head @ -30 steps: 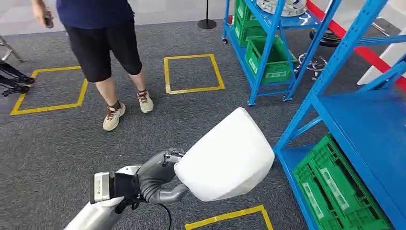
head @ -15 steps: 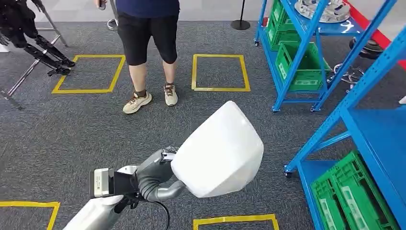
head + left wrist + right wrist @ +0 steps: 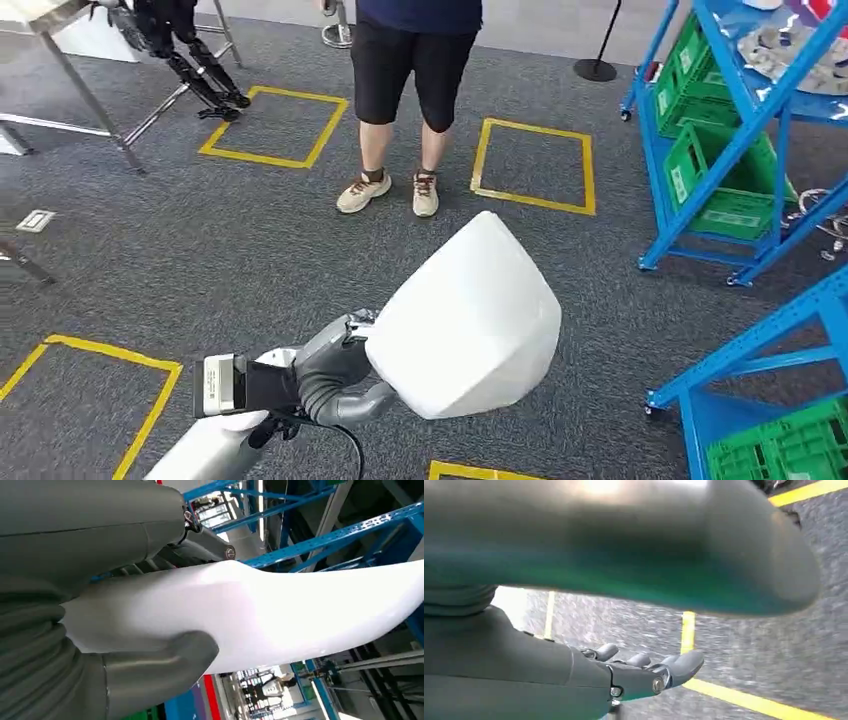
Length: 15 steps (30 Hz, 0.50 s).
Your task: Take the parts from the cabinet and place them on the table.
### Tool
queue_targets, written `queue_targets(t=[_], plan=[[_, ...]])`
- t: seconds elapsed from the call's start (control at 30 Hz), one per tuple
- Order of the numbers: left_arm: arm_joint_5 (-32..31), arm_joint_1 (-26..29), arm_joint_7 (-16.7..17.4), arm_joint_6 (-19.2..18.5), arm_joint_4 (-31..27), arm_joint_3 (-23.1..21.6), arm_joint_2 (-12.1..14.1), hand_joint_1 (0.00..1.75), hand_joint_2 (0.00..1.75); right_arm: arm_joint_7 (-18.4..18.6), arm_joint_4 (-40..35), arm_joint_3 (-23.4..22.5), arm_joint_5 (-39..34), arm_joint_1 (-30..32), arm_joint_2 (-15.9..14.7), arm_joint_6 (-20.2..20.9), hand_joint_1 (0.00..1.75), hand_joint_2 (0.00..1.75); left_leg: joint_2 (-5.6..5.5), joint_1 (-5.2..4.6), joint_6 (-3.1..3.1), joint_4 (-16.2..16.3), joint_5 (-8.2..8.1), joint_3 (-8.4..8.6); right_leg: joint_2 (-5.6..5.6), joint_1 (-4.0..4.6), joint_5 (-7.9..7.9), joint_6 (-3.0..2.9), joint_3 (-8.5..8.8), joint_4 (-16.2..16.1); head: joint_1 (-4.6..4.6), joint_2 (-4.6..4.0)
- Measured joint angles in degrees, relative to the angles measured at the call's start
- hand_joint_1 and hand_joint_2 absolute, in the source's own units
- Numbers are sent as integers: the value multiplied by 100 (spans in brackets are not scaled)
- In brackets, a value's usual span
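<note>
Head view: one white shell part (image 3: pixel 470 320) out of the cabinet and off the blue rack (image 3: pixel 745 140) at 2 o'clock, held up at the middle of the picture with the left hand (image 3: pixel 335 370) wrapped tight round its near edge. Not yet set down on any table, so the carrying and putting down look left to do. Counted: one white part, one person (image 3: pixel 415 60) at 12 o'clock, at least four green crates (image 3: pixel 720 175); right hand (image 3: pixel 649 672) down over the carpet, fingers a little curled, holding nothing.

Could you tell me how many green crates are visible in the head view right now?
At least 4: three green crates in the far blue rack, two stacked and an open one in front, and at least one under the near rack at bottom right. Others may be hidden.
</note>
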Motion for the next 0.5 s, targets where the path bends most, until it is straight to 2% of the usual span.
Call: queue_targets(t=[0.07, 0.13, 0.17, 0.2, 0.23, 0.27, 0.3, 0.33, 0.37, 0.4, 0.43, 0.47, 0.5], plan=[[-35, 6, -4, 0, -13, -2, -9, 175, 175, -61, 2, 0, 2, -3, 2, 35, 0, 0, -139, 17, -90, -18, 37, -39, -179, 40, 31, -21, -12, -8, 0, 0], [-37, 24, -4, 0, -20, -2, -9, 175, 175, -144, 2, 0, 9, -39, 2, 72, 0, 0, -272, 37, -186, -71, 83, -86, -300, 59, 74, -105, 3, -38, 2, 0], [-39, 32, -6, -2, -33, -2, -7, 175, 175, -171, 2, 0, 11, -64, 13, 94, 0, 0, -81, 32, -180, -10, 44, -89, -391, 15, 118, -157, 8, -93, 0, 0], [-39, 25, -13, -2, -46, -2, -7, 175, 175, -199, 2, 0, 13, -72, 17, 103, 0, 0, 288, -2, -183, 154, -111, -162, -446, 29, 119, -205, 10, -107, -26, 0], [-39, 21, -15, -2, -50, -4, -17, 175, 175, -214, 2, 0, 17, -63, 20, 118, 0, 0, 511, -1, -205, 553, -389, -346, -537, 42, 117, -221, 8, -106, -61, 0], [-39, 25, -15, -4, -50, -4, -20, 175, 175, -210, 2, 0, 26, -44, 26, 118, 0, 0, 587, 10, -227, 1045, -642, -561, -638, 53, 111, -231, 5, -105, -61, 0], [-39, 33, -13, -9, -50, -9, -20, 175, 175, -212, 2, 0, 31, -30, 26, 118, 0, 0, 606, 15, -249, 1485, -819, -752, -740, 54, 110, -233, -2, -103, -61, 0], [-39, 44, -13, -15, -46, -9, -11, 175, 175, -225, 2, 0, 39, -28, 26, 120, 0, 0, 612, 16, -264, 1706, -871, -836, -833, 54, 110, -233, -8, -102, -68, 0], [-39, 48, 2, -31, -44, -11, -11, 175, 175, -225, 2, 0, 46, -37, 28, 127, 0, 0, 619, 17, -275, 1659, -801, -787, -917, 53, 109, -231, -10, -101, -72, 0], [-39, 47, 11, -39, -44, -15, -11, 175, 175, -232, 2, 0, 55, -54, 35, 133, 0, 0, 652, 21, -279, 1318, -604, -574, -1014, 53, 104, -224, -8, -96, -76, 0], [-39, 45, 22, -46, -44, -17, -17, 175, 175, -229, 2, 0, 59, -69, 50, 133, 0, 0, 721, 21, -275, 831, -389, -291, -1090, 53, 96, -212, -1, -89, -76, 0], [-37, 40, 39, -46, -44, -17, -22, 175, 175, -225, 2, 0, 61, -82, 57, 133, 0, 0, 896, 16, -261, 292, -202, 23, -1160, 53, 80, -189, 11, -72, -81, 0], [-35, 28, 46, -48, -44, -17, -33, 175, 175, -221, 2, 0, 61, -86, 59, 133, 0, 0, 1181, -17, -189, -11, -244, 161, -1217, 79, 56, -155, 13, -49, -87, 0]])
